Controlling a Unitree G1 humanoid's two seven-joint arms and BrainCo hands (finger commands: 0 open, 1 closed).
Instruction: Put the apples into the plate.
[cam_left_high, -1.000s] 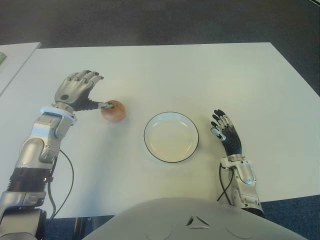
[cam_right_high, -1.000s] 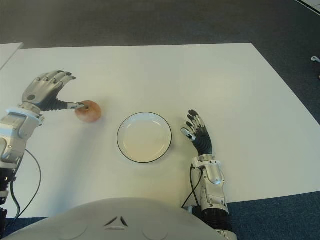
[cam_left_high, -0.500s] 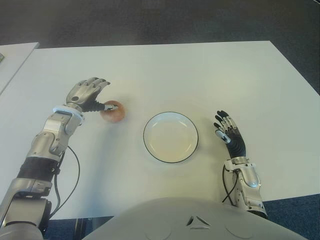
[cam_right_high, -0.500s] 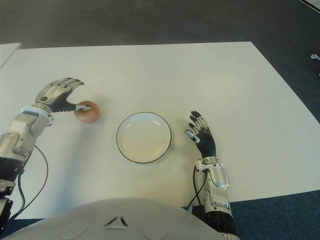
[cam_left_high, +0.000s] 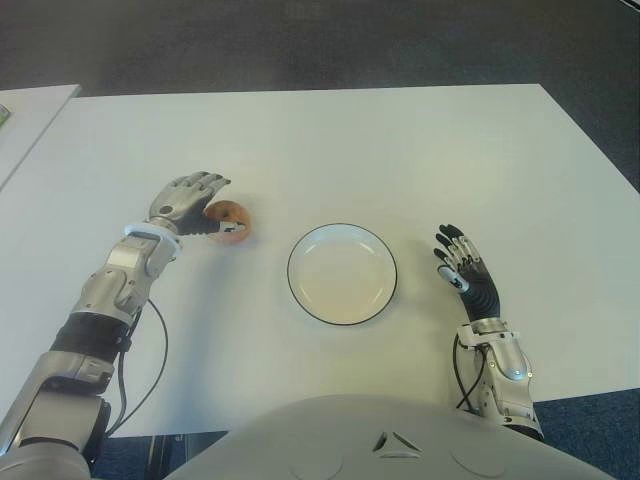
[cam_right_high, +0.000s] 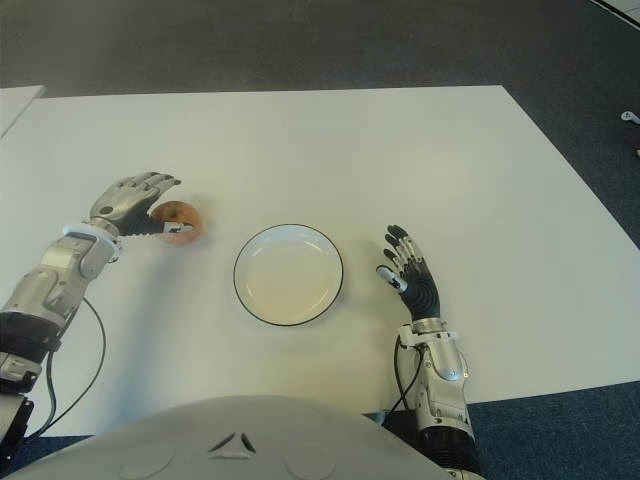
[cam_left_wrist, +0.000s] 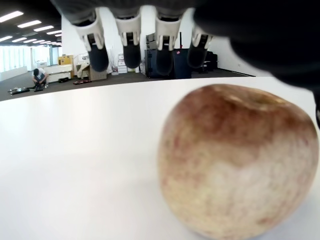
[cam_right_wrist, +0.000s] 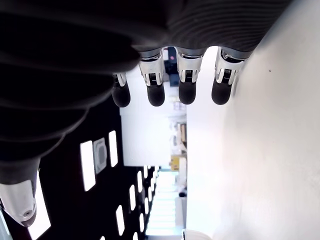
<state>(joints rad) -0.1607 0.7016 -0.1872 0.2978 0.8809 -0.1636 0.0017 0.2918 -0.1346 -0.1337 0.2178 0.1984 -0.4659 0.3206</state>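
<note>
Reddish-brown apple (cam_left_high: 232, 221) sits on the white desk (cam_left_high: 400, 150), toward its left edge and well left of the empty black-rimmed plate (cam_left_high: 342, 273). Left hand (cam_left_high: 190, 202) is at the apple's left side with thumb and fingers open around it, not closed on it. Right hand (cam_left_high: 465, 277) shows just right of the plate, toward the desk's near edge, fingers extended and holding nothing.
</note>
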